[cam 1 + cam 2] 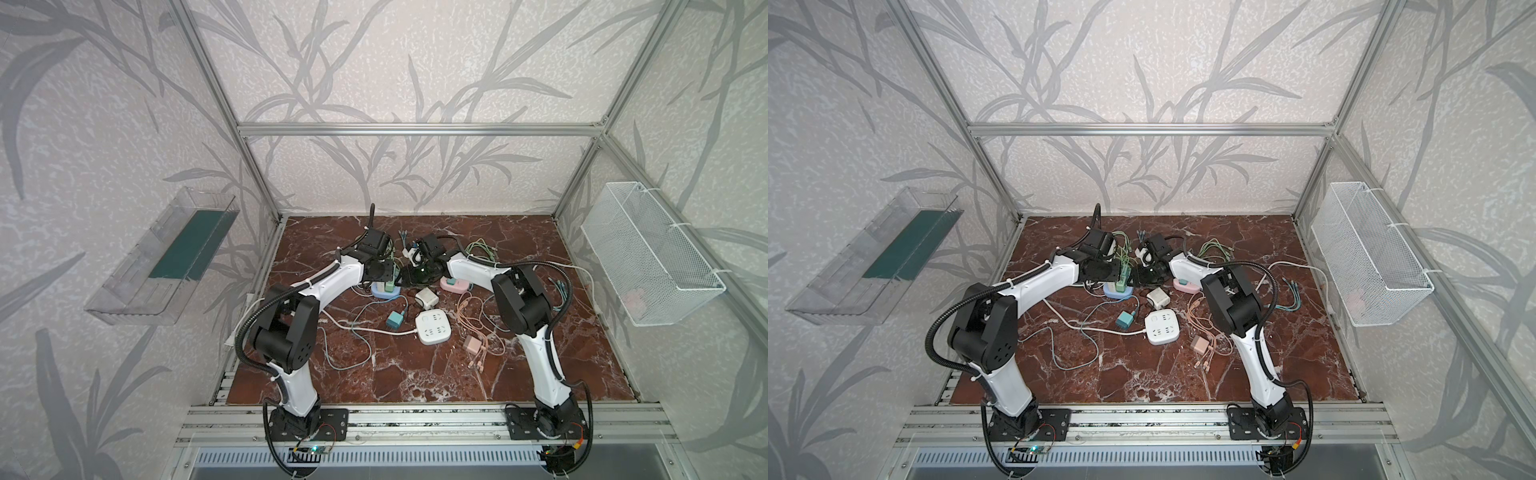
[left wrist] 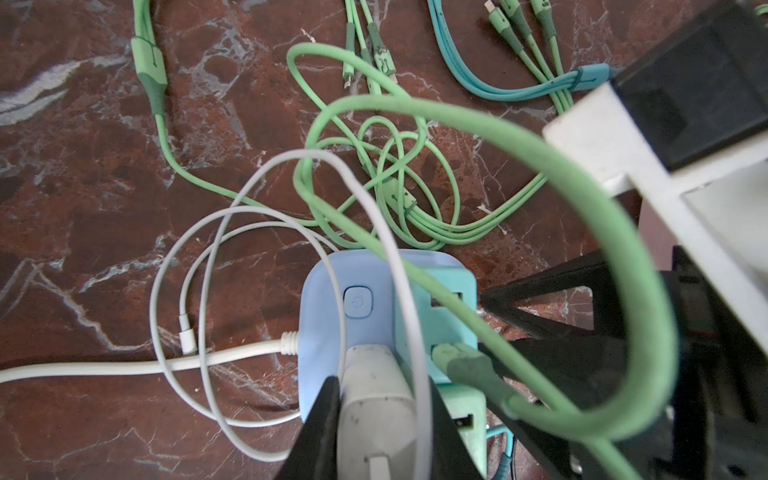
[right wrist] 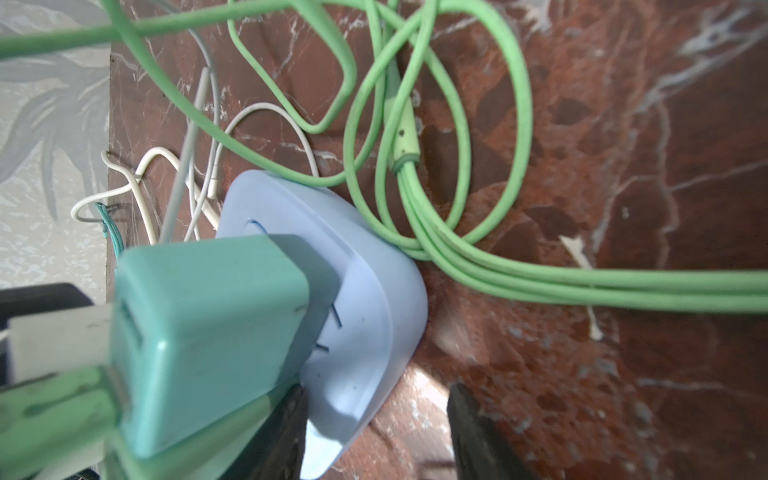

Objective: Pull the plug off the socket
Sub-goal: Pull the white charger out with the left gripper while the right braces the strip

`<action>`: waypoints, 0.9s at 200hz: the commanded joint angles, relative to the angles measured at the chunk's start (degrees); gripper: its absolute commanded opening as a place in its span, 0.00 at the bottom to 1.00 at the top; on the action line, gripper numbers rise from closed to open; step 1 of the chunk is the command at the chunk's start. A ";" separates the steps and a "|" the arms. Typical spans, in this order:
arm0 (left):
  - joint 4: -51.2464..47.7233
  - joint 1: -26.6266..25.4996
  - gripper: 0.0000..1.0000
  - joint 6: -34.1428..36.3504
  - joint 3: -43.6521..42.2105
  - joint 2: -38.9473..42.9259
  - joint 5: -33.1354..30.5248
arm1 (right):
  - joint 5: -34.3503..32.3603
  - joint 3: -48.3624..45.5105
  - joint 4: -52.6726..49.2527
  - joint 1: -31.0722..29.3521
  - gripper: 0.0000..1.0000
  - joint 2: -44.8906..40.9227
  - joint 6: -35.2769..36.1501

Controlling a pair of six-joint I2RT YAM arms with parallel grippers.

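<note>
Nothing has come free yet, as far as I can make out. The blue socket (image 2: 324, 299) lies on the marble worktop (image 1: 415, 374) toward the back, between the two arms. The white plug (image 2: 374, 411) stands in it and looks seated (its prongs are hidden, so I judge by how low it sits against the blue top). The left hand (image 2: 382, 388) is closed on that plug, a black finger pressed to each side. The right hand (image 3: 376, 399) is down at the socket's end, jaws apart with a gap showing, gripping nothing. A mint-green plug (image 3: 208, 332) sits in the socket beside it. What's left is the pull itself, likely with the socket braced.
</note>
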State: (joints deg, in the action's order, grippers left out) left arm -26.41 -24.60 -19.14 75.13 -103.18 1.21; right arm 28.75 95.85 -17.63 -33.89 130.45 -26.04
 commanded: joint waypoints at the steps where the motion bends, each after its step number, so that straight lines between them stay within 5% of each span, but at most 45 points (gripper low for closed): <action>1: 1.44 -2.28 0.06 -2.25 1.87 -2.55 5.20 | 0.52 -1.19 -0.96 -1.15 0.55 0.77 -1.03; 76: 2.30 -2.29 0.06 -0.95 1.40 1.51 2.62 | -14.14 8.43 -22.87 -1.93 0.50 4.71 9.08; 180: 3.44 -2.02 0.06 0.95 0.70 5.11 4.63 | -17.13 9.36 -26.18 -2.12 0.49 6.78 11.21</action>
State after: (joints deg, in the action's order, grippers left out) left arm -24.97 -25.47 -19.88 74.37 -102.08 3.14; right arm 16.49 106.67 -35.90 -35.55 132.22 -16.40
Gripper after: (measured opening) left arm 0.260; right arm 0.487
